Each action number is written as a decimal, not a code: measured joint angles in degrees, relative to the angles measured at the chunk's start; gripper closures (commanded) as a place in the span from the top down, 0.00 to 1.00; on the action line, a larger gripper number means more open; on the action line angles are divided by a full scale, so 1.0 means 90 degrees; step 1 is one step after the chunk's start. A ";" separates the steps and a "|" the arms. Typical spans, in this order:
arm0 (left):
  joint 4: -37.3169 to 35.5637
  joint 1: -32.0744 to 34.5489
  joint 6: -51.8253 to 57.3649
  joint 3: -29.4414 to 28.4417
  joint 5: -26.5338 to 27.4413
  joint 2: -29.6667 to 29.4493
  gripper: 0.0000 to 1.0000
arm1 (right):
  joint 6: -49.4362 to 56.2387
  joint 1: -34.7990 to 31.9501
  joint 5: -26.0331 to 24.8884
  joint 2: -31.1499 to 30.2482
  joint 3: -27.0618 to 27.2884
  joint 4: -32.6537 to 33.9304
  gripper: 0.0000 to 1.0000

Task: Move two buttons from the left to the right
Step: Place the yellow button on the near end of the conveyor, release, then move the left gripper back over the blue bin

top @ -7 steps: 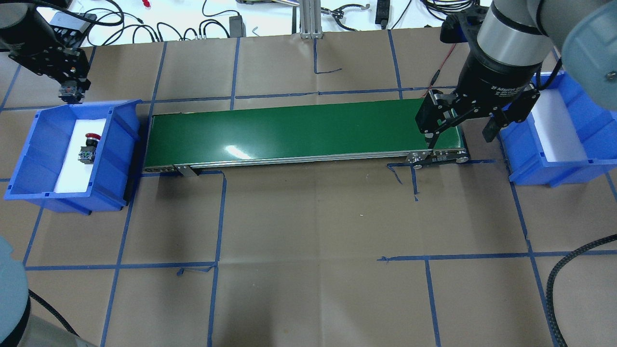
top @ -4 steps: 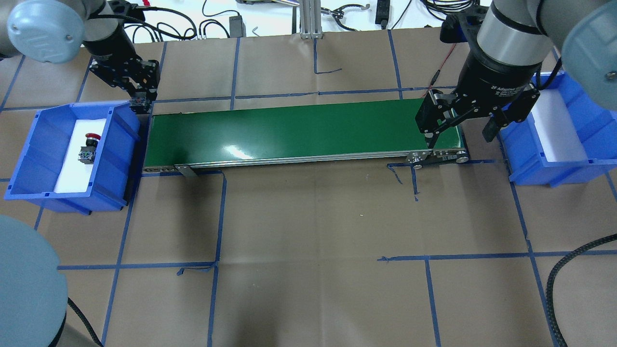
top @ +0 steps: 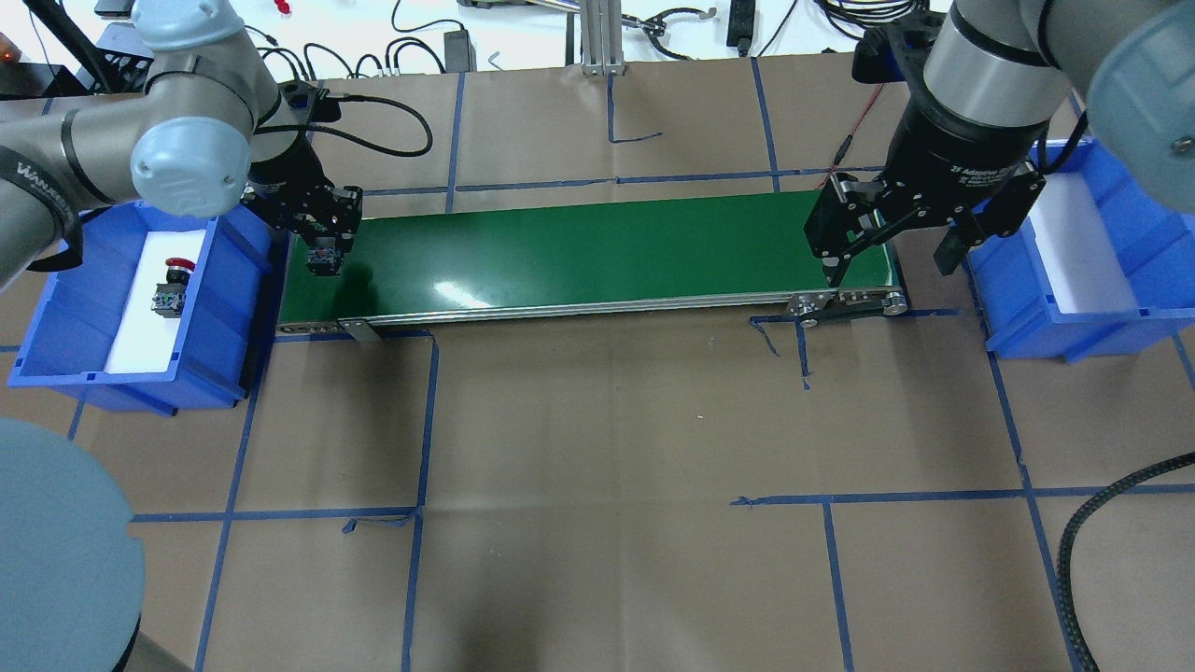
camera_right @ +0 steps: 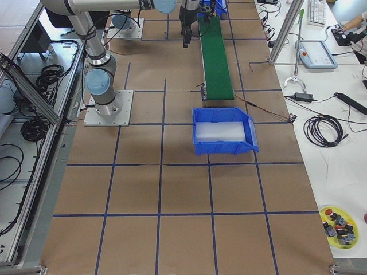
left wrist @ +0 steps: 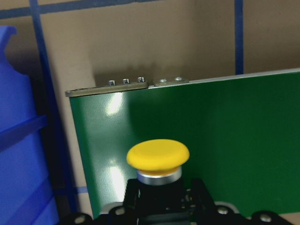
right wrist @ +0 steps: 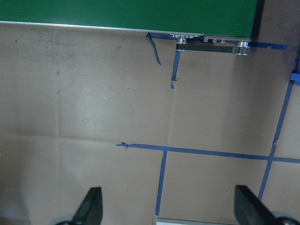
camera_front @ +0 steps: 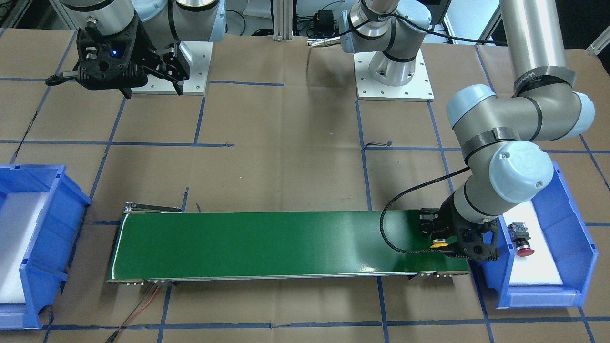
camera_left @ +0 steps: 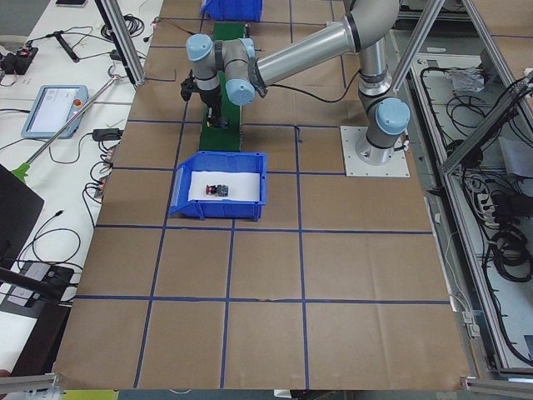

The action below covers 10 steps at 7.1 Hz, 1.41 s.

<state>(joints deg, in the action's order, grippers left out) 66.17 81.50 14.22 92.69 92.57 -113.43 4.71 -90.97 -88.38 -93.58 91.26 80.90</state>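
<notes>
Progress: judged at the first stage, with neither button yet delivered to the right.

1. The left gripper (top: 324, 258) is clamped on the black-grey body of the yellow-capped push-button (left wrist: 158, 156). It holds it over the left end of the long green conveyor belt (top: 579, 250), which runs left to right in the far half of the table. Whether the button body touches the belt cannot be told.
2. The red-capped push-button (top: 174, 284) lies on the white liner of the blue plastic bin (top: 56, 308) by the table's left edge, untouched.
3. The right gripper (top: 890, 268) hangs over the table on the near side of the belt's right end, jaws spread wide and holding nothing. The wrist view shows both fingertips (right wrist: 92, 205) well apart over brown paper.
4. The second blue plastic bin (top: 1027, 338), by the table's right edge, shows only its white liner.

Outstanding, as judged: release of the yellow button, its travel and placing on the right, then the whole cycle for the red one.

Edges and room:
- The yellow button sits just inside the belt's left end edge, and the left bin's wall is just beside that end. Margin there is slim.
- The belt surface shows unobstructed from the held button along to the right end.
- The silver side rail (top: 597, 306) bounds the belt on its near side.
- The right bin's wall stands just beside the belt's right end, with both right fingers clear of the gap between them.
</notes>
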 measured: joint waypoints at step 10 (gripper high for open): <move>0.0037 0.0209 -0.0164 -0.0313 0.0113 0.0347 1.00 | 0.0004 0.0010 0.0035 0.0009 0.0037 0.0035 1.00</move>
<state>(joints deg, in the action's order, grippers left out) 66.51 83.38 12.74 89.87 93.59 -110.31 4.75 -90.88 -88.07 -93.49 91.60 81.21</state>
